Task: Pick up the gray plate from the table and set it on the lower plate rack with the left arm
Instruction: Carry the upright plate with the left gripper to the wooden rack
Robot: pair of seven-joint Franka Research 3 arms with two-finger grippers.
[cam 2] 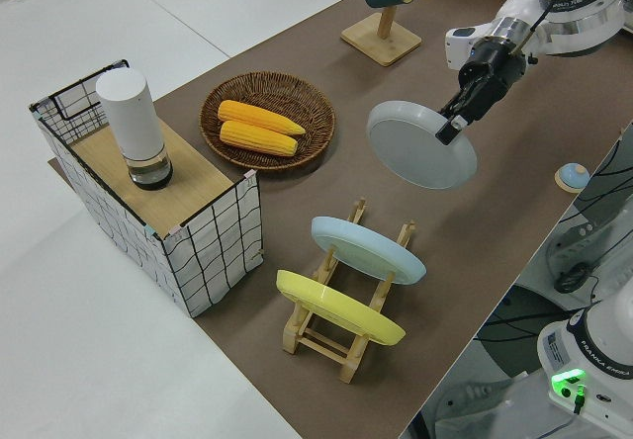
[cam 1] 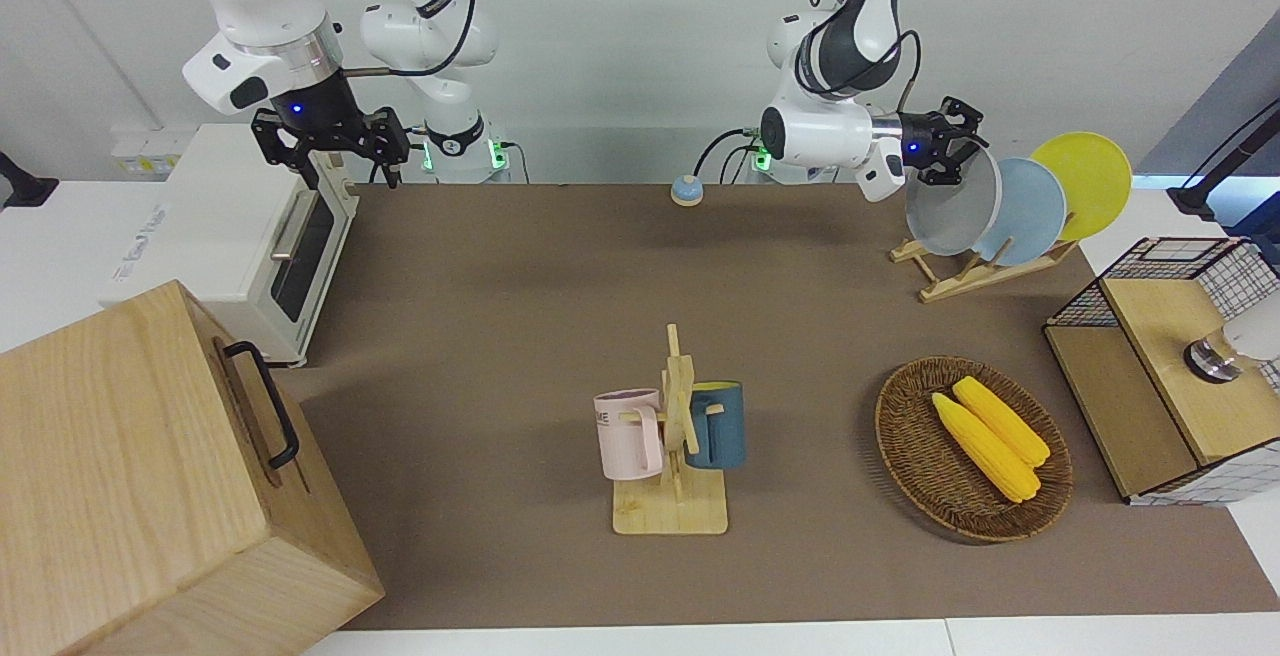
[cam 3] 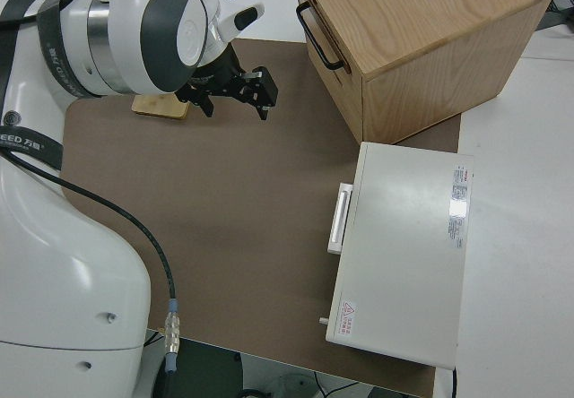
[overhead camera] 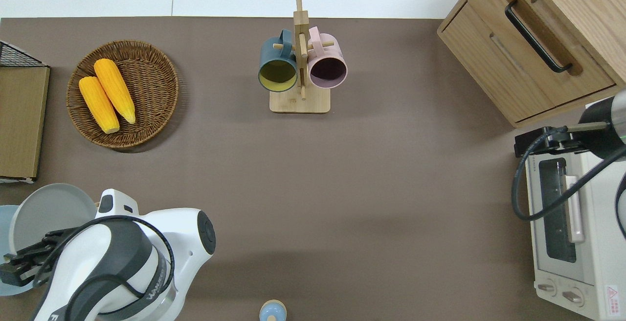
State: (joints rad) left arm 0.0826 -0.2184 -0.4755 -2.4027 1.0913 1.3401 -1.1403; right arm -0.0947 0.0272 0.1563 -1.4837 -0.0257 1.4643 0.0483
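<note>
My left gripper (cam 2: 453, 125) clamps the round pale gray plate (cam 2: 420, 146) by its rim — tilted, airborne. The light-wood pegged rack (cam 2: 348, 325) lies at seven o'clock of the plate in the left side view — free slot beside the light blue plate (cam 2: 368, 249).

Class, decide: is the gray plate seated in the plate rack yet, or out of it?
Out. The left gripper holds the gray plate tilted in the air, clear of the plate rack.

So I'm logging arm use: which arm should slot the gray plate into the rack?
Left. The left gripper already grips the gray plate by its rim near the rack; the right arm is parked.
</note>
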